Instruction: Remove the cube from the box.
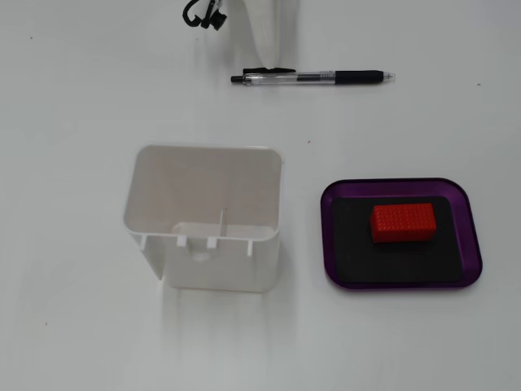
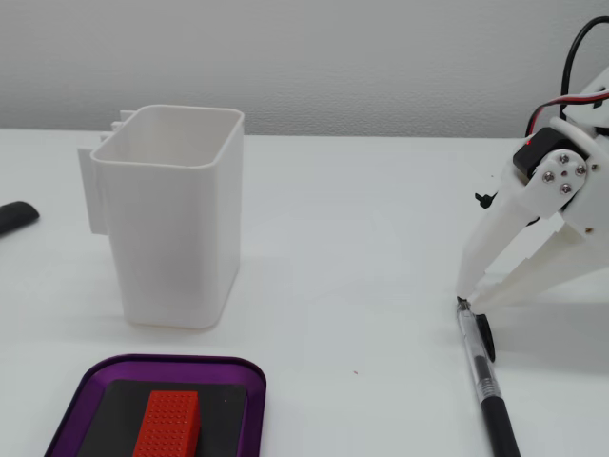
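The red studded cube [image 1: 403,221] lies flat in the middle of the shallow purple tray [image 1: 399,185], on its black floor. Both also show at the bottom left of the other fixed view, the cube [image 2: 168,424] inside the tray [image 2: 171,362]. My white gripper [image 2: 468,302] stands far from them at the right of that view. It points down, with its tips close together just above the table at one end of a pen. It holds nothing. In the top-down fixed view only a faint white part of the arm shows at the top edge.
A tall white open-topped container [image 1: 203,220] stands beside the tray; it also shows in the other fixed view [image 2: 176,228]. A black and clear pen [image 1: 317,77] lies near the gripper [image 2: 487,381]. A black object [image 2: 14,217] sits at the left edge.
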You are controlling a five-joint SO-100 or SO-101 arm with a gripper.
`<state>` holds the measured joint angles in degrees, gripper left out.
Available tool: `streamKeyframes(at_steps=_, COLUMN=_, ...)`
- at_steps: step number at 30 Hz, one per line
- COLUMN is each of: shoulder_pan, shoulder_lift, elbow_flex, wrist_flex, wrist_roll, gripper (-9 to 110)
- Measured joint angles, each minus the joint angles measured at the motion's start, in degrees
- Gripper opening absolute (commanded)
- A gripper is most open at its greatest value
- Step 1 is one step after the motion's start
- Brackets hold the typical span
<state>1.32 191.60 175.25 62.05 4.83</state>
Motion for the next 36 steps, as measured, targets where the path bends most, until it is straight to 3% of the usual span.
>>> streamKeyframes(at_steps=9, shoulder_pan=0.70, shoulder_lift=0.00, elbow_flex=-4.83, wrist_flex=0.00, wrist_roll=-8.17, gripper=0)
streamKeyframes(at_steps=21, shoulder_pan=10.28, shoulder_lift=-3.34, elbow_flex=-10.20, wrist_flex=0.00, wrist_roll=-15.73, gripper=0)
streamKeyframes(at_steps=29, shoulder_pan=9.23, shoulder_lift=-36.65, elbow_flex=-34.28, wrist_flex=0.00, wrist_roll=-15.73, gripper=0)
streamKeyframes(at_steps=36, shoulder_pan=-1.05, shoulder_lift=-70.40, elbow_flex=-56.51, wrist_flex=1.41, wrist_roll=-8.00, gripper=4)
